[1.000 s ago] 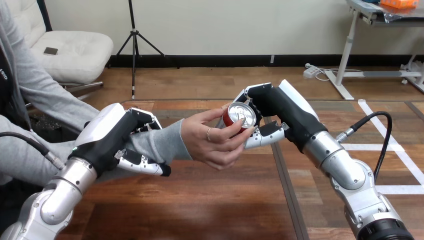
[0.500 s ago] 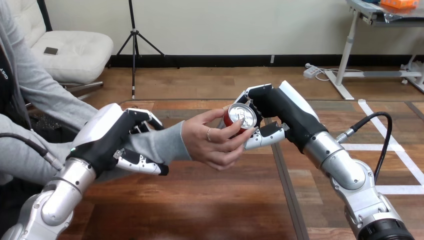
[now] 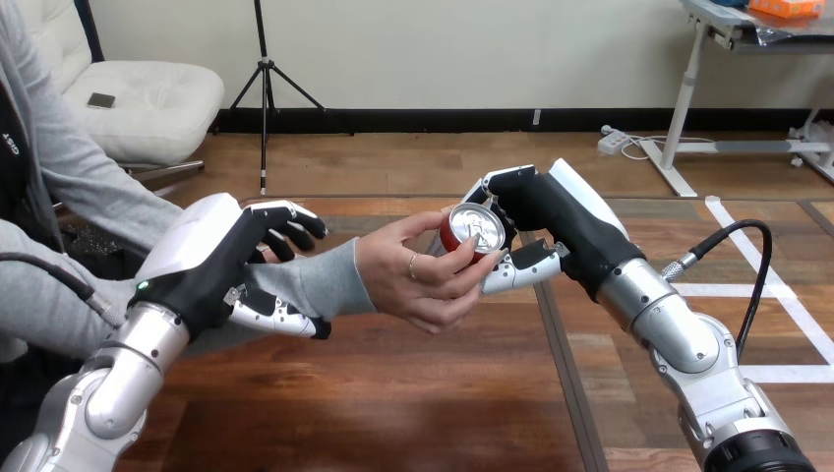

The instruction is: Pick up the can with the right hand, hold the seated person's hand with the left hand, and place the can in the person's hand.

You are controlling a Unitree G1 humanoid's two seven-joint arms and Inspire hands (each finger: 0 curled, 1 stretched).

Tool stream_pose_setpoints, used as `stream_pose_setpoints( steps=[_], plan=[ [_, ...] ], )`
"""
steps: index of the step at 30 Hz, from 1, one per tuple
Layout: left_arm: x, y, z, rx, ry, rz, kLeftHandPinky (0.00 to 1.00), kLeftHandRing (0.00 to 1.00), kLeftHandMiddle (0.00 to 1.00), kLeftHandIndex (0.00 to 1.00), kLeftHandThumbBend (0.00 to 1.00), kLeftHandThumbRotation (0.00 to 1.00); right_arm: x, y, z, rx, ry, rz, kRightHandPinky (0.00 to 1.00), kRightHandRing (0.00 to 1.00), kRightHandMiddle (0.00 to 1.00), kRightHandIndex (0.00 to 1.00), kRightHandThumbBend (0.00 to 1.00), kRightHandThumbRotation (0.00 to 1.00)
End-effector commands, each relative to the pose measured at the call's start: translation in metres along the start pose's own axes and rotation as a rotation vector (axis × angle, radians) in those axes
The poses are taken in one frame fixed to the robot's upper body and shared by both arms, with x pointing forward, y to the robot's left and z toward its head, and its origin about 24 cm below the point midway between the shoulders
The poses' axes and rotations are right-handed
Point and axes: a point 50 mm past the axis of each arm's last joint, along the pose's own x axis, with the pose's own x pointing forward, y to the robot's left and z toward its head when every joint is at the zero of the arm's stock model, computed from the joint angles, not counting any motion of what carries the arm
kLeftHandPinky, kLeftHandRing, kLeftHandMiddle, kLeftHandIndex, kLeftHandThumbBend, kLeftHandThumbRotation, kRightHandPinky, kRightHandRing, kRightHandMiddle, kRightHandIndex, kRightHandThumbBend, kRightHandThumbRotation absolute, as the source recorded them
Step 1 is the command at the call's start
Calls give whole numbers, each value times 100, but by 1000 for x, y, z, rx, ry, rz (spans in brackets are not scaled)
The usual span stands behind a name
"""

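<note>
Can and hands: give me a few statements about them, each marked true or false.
1. The can is red with a silver top. True.
2. The can stands on the table. False: the right hand holds it above the table.
3. The person's hand touches the can. True.
4. The left hand is on the can. False: it is at the person's sleeve, apart from the can.
</note>
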Motion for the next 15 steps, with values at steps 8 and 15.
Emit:
stream_pose_setpoints(
  steps=[8, 15],
  plan=[
    [4, 22, 11, 32, -44, 88, 49, 65, 70, 68, 97, 16, 13, -18, 21, -43, -76, -50, 31, 34, 37, 42, 86, 0],
    [3, 22, 11, 31, -40, 84, 49, 64, 69, 67, 95, 16, 12, -18, 20, -42, -72, -50, 32, 34, 38, 42, 86, 0]
  ],
)
